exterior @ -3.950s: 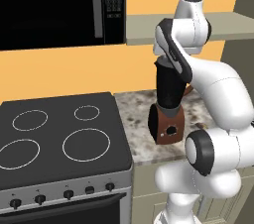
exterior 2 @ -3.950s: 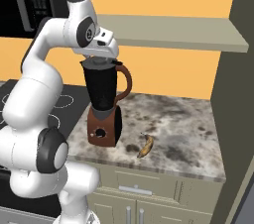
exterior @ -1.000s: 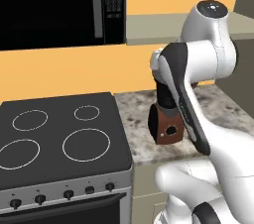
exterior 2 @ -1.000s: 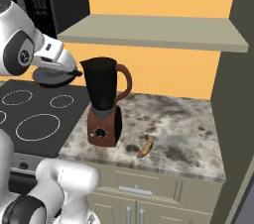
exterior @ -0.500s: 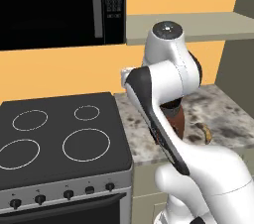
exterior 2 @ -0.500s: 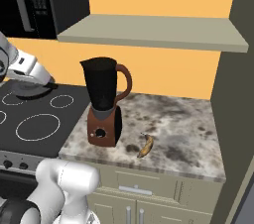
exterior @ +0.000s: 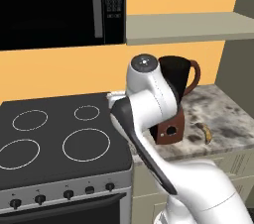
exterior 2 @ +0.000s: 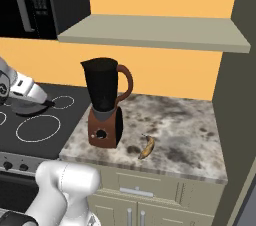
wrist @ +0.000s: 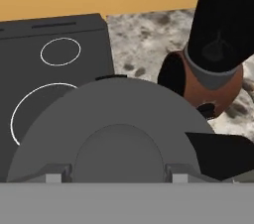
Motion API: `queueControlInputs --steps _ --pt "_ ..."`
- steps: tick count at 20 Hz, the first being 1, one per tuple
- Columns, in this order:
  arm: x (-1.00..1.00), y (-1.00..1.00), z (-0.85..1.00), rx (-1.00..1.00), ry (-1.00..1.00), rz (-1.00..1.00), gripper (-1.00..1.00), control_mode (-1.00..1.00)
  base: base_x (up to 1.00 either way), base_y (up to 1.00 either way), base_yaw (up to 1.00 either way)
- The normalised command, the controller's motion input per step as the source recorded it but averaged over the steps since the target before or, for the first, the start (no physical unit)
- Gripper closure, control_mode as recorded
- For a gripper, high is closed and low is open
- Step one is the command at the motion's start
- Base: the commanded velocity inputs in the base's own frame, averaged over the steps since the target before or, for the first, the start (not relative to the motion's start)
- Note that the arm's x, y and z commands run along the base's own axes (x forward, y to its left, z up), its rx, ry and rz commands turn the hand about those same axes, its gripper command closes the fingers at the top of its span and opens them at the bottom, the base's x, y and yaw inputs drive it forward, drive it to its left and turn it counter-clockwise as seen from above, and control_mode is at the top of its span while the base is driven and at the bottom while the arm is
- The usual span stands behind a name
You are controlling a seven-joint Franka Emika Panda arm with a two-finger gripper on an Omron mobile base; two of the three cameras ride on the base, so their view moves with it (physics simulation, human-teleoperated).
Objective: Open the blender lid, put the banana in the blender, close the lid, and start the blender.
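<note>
The gripper (wrist: 116, 173) is clamped on one dark grey lid (wrist: 111, 129), held above the stove (wrist: 30, 64) left of the counter (exterior 2: 190, 135). One blender (exterior 2: 105, 102) stands uncovered on the counter's left part. One banana (exterior 2: 146, 146) lies near its right.

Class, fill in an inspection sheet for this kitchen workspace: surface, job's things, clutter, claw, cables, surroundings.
Surface: speckled stone counter beside a black stove.
Job's things: blender upright on the counter, jar top open; banana lying on the counter to its right, apart from it; blender lid held over the stove.
Clutter: nothing seen.
Claw: claw closed on the blender lid.
Cables: nothing seen.
Surroundings: microwave above the stove; shelf above the counter; orange wall.
</note>
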Motion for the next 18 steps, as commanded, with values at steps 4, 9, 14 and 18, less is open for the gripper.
queueControlInputs --steps 4,9,14,18 --pt "0.39 0.20 -0.67 -0.05 0.05 -0.05 1.00 -1.00 0.00 0.00 0.00" --pt "0.43 0.10 -0.74 -0.03 0.13 -0.04 1.00 -1.00 0.00 0.00 0.00" --pt "0.54 0.15 -0.50 0.00 0.24 -0.04 1.00 -1.00 0.00 0.00 0.00" --pt "0.51 0.15 -0.47 0.00 0.18 -0.03 1.00 -1.00 0.00 0.00 0.00"
